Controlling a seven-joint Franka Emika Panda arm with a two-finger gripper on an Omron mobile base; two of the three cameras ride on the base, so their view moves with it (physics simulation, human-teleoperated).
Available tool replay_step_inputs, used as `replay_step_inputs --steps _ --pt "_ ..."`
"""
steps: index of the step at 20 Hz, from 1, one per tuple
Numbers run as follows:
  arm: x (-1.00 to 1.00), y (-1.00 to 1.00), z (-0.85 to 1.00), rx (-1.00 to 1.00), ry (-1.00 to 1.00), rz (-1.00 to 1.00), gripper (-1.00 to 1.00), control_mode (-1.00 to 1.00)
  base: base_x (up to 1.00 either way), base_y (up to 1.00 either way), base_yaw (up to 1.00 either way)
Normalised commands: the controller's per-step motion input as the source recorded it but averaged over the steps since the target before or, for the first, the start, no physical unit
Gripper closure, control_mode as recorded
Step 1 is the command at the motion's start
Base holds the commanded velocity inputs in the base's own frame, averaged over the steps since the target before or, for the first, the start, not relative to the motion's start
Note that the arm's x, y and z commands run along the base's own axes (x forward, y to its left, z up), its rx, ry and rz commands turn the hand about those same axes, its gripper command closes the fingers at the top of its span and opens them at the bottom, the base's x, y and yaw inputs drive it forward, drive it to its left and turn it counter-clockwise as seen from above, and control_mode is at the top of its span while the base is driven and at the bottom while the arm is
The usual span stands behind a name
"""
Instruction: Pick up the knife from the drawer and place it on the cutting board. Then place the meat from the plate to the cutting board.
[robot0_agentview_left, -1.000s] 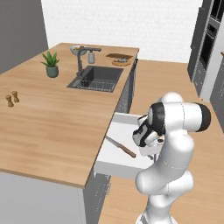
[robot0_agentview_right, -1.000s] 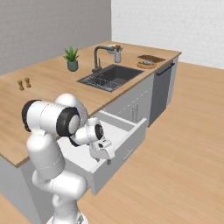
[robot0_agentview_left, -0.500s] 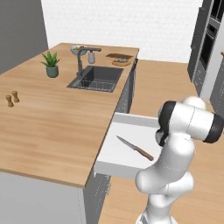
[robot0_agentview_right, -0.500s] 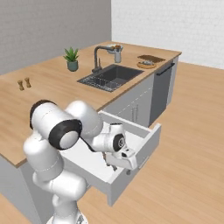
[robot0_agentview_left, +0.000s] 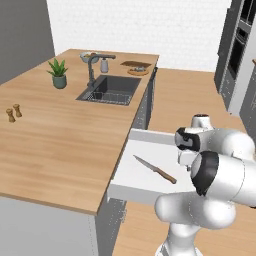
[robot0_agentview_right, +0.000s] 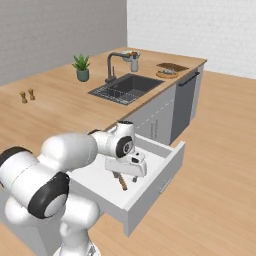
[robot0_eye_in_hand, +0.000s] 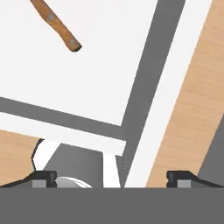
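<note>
The drawer (robot0_agentview_left: 131, 181) stands pulled out of the island, its pale front panel (robot0_agentview_right: 156, 192) facing the floor space. Inside lies the knife (robot0_agentview_left: 155, 169), blade toward the counter and brown handle (robot0_agentview_right: 121, 183) toward the drawer front. My gripper (robot0_agentview_right: 121, 173) hovers open high above the drawer's front corner, holding nothing. In the hand view the handle (robot0_eye_in_hand: 57, 24) is at the upper left, and my gripper (robot0_eye_in_hand: 111, 177) looks down at the drawer's wall. Far down the counter are the dark cutting board (robot0_agentview_left: 134, 64) and, beside it, the plate (robot0_agentview_left: 138, 72) with the meat (robot0_agentview_right: 169, 72).
A sink (robot0_agentview_left: 111, 89) with a tall faucet (robot0_agentview_left: 92, 70) is set in the counter. A potted plant (robot0_agentview_left: 59, 74) and two small shakers (robot0_agentview_left: 14, 112) stand to the left. Dark tall cabinets (robot0_agentview_left: 239, 55) line the right wall. Wood floor lies beyond the drawer.
The drawer has slid a little further out, with the knife in it. My hand moved with the drawer front, then rose over the drawer's front corner. The jaws stayed open.
</note>
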Motion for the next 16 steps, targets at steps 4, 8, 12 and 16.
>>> replay_step_inputs --steps 4,8,12,16 --pt "0.82 0.9 -0.19 0.15 0.17 0.43 -1.0 -1.0 0.0 0.0 0.0" --pt "0.68 0.39 -0.56 0.09 0.06 0.35 -1.0 -1.0 0.0 0.0 0.0" --pt "0.35 0.06 -0.61 0.02 0.0 0.24 -1.0 -1.0 0.0 0.0 0.0" --pt "0.38 -0.12 -0.42 0.0 -0.04 0.13 -1.0 -1.0 0.0 0.0 0.0"
